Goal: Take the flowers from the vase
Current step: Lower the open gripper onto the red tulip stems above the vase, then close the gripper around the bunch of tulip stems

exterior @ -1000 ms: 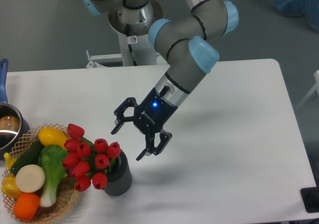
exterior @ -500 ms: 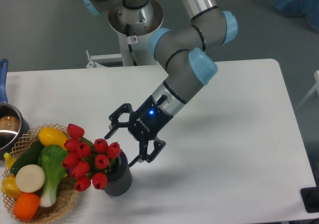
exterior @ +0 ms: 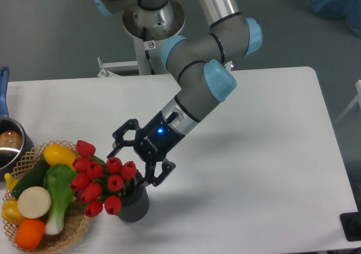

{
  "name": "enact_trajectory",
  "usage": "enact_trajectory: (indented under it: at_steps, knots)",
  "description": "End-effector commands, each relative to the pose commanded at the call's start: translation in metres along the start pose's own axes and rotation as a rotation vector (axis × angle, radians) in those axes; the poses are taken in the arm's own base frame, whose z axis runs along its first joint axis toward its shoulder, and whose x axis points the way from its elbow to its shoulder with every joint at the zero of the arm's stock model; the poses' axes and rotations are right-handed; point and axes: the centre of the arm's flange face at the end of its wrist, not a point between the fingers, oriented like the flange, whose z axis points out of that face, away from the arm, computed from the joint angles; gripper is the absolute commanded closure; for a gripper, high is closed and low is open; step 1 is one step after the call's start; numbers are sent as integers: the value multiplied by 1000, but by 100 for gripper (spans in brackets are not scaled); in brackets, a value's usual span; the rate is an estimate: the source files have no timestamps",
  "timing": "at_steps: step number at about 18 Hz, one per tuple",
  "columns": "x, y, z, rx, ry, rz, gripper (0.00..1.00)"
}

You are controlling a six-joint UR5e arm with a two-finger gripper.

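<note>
The flowers (exterior: 101, 182), a bunch of red tulip buds, lean out to the left from the vase (exterior: 134, 203), a short dark cylinder near the table's front left. My gripper (exterior: 131, 165) hangs open just above and right of the buds. One fingertip is at the upper left near 200,300. The other is near the vase mouth at 265,350. The nearest buds are between the fingers. The stems are mostly hidden behind the buds.
A wicker basket (exterior: 25, 158) of toy vegetables sits at the front left, touching the flowers. A steel pot (exterior: 8, 144) with a blue handle stands at the left edge. The white table (exterior: 271, 152) stretches right of the arm.
My gripper has moved a little to the left, and is now just over the tulip buds and vase mouth. It stays open. The flowers and vase have not moved.
</note>
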Motion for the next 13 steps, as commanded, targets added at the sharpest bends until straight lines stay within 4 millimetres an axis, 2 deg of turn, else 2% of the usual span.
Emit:
enact_trajectory:
  at_steps: [3,6,8,11,13]
  knots:
    - [2,1,2,-2,5,-2,48]
    - [2,1,2,-2,5,-2,54]
    - [1,0,2,-1,3,2,64]
    - [1,-1,0,0,1,2,74]
    - [1,-1,0,0,0,3,75]
